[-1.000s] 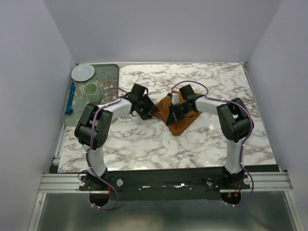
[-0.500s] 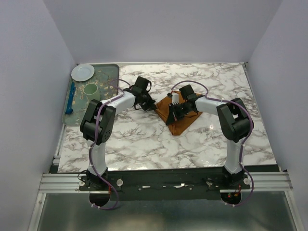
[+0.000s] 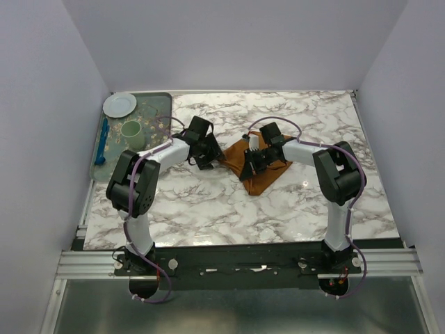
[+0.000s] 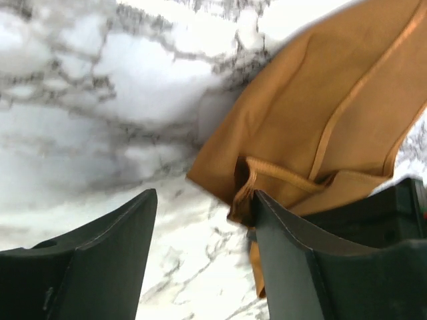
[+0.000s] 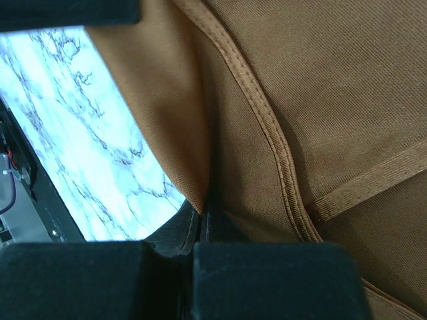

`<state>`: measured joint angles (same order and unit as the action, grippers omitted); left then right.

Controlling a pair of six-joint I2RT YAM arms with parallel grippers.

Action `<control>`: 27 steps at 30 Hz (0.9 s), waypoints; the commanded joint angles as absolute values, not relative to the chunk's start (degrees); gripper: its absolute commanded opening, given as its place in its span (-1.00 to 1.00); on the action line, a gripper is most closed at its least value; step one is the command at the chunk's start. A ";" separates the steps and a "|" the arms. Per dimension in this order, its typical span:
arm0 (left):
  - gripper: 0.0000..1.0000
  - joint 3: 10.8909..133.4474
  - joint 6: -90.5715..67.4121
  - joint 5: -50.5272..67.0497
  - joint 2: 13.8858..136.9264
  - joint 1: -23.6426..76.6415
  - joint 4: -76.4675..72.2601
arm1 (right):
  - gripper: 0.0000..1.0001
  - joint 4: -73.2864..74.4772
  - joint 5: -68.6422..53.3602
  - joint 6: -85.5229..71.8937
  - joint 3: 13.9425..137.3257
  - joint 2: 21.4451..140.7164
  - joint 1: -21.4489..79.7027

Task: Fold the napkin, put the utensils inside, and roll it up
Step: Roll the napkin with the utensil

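Marble-veined tabletop (image 3: 208, 202) fills your view between pale lavender walls. At its far left corner a tray (image 3: 158, 104) carries a plate (image 3: 119, 104), a cup (image 3: 132, 132) and a blue utensil (image 3: 103, 142). Your napkin (image 3: 263, 174) lies bunched near the middle of the table, gathered into a rough wedge whose point faces the arm bases. Your left arm is bent at the elbow and reaches forward and inward, which puts the left gripper (image 4: 203, 200) low at the napkin's left corner. Its jaws stand apart, released, with bare marble showing between them. A hemmed fold of cloth lies against the inner edge of one finger (image 4: 300, 260), while the other finger (image 4: 100, 260) is apart from the fabric. Your right arm mirrors that pose, elbow out to the right and forearm angled in toward the centre. The right gripper (image 5: 200, 220) sits at the napkin's near left edge with its jaws clenched on a fold of the cloth, a stitched hem running just beside the fingertips.
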<state>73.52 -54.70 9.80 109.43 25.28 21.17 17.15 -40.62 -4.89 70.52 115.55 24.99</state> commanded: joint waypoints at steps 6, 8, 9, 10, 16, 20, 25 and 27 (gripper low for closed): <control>0.75 63.37 -53.44 12.57 98.52 28.73 8.70 | -0.99 17.75 -38.23 -4.48 69.70 118.39 23.91; 0.76 64.60 -55.27 12.04 99.66 29.88 9.32 | -0.99 17.75 -38.32 -4.40 69.52 118.30 23.91; 0.76 64.95 -56.33 12.22 100.28 30.23 9.40 | -0.99 17.75 -38.15 -4.39 69.35 118.13 23.91; 0.76 65.91 -57.47 12.48 101.94 30.58 9.84 | -0.99 17.75 -38.06 -4.39 69.26 118.04 23.91; 0.63 71.27 -63.01 10.29 109.06 32.17 12.29 | -0.99 17.75 -37.71 -4.57 69.35 118.21 23.91; 0.59 73.12 -64.60 8.88 111.27 32.08 13.88 | -0.99 17.49 -37.09 -4.66 69.08 117.69 23.91; 0.35 73.38 -67.41 9.31 113.28 32.17 12.66 | -0.96 17.05 -36.39 -5.27 68.65 117.25 23.99; 0.19 74.00 -67.24 9.40 113.99 32.17 13.01 | -0.92 16.26 -35.60 -5.54 68.12 116.46 23.91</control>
<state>71.90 -65.14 10.61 111.79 31.97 12.56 16.99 -41.17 -5.80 70.43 115.72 24.36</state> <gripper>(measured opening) 0.689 0.018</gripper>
